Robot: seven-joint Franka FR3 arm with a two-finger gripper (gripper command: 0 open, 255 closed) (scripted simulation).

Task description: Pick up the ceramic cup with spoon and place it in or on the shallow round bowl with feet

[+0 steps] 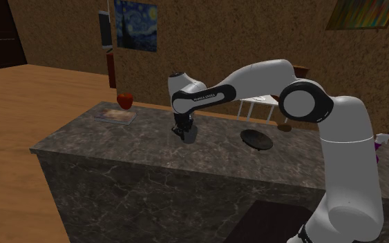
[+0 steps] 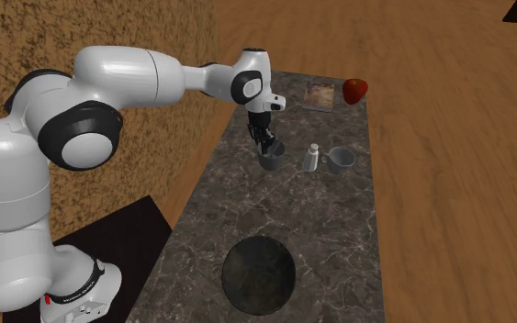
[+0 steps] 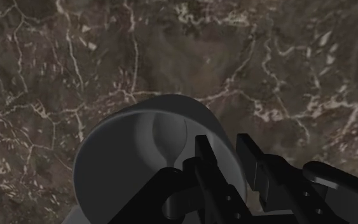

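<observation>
Legible text, numbers, brands: none. Pale lettering strip on the dark forearm band of the arm (image 1: 205, 97), too small to read. Small red and dark marks on the arm's base foot (image 2: 74, 294), likewise unreadable.

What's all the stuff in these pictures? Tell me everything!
Cup with spoon: one, grey, on the counter right at the gripper.
Round bowl: one, dark, on the counter apart from the cup, nearer the stand.
Mug: one, grey, on the counter near the cup.
Small bottle: one, pale, between cup and mug.
Red round thing: one, red, at the counter's far corner.
Flat book-like thing: one, pale brown, beside the red thing.
Counter: one, dark and marbled, under everything.
Paintings: two, one blue and yellow, one multicoloured, on the brown wall.
Arm: one, white with dark joints, reaching over the counter.
Gripper: one, black, down at the cup.
</observation>
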